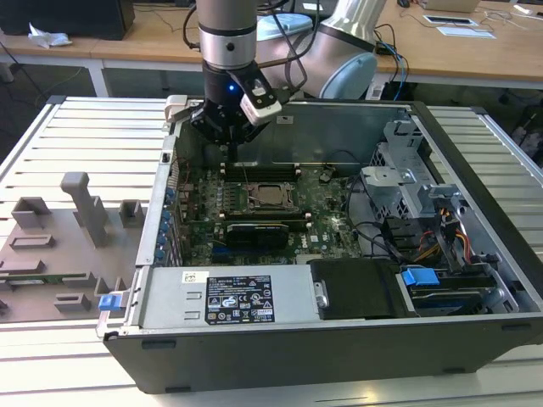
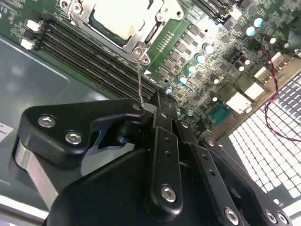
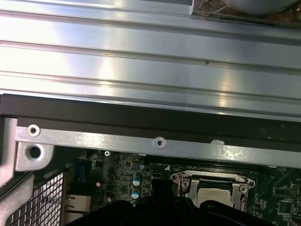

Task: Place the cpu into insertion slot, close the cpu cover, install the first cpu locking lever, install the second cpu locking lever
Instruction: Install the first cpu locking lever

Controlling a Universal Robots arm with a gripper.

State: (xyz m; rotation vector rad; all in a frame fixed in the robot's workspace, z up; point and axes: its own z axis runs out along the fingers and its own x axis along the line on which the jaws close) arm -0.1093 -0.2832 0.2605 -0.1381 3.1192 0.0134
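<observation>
The cpu (image 1: 270, 197) lies flat in the insertion slot (image 1: 254, 197) on the motherboard, its silver top showing in both wrist views (image 2: 120, 16) (image 3: 214, 195). The cpu cover (image 2: 157, 19) is down around it as a metal frame. One thin wire locking lever (image 2: 140, 80) stands up from the socket's corner. Its upper end reaches the tip of my gripper (image 2: 162, 101). The gripper (image 1: 229, 137) hangs over the memory slots just behind the socket, fingers shut together. I cannot tell whether the lever is clamped or only touched.
Long black memory slots (image 2: 84, 52) run beside the socket. The case's rear wall (image 3: 155, 141) is close behind the gripper. A power supply (image 1: 229, 297), drive cage (image 1: 407, 182) and cables (image 1: 450, 233) fill the case. A grey fixture (image 1: 76, 212) sits at the exterior view's left.
</observation>
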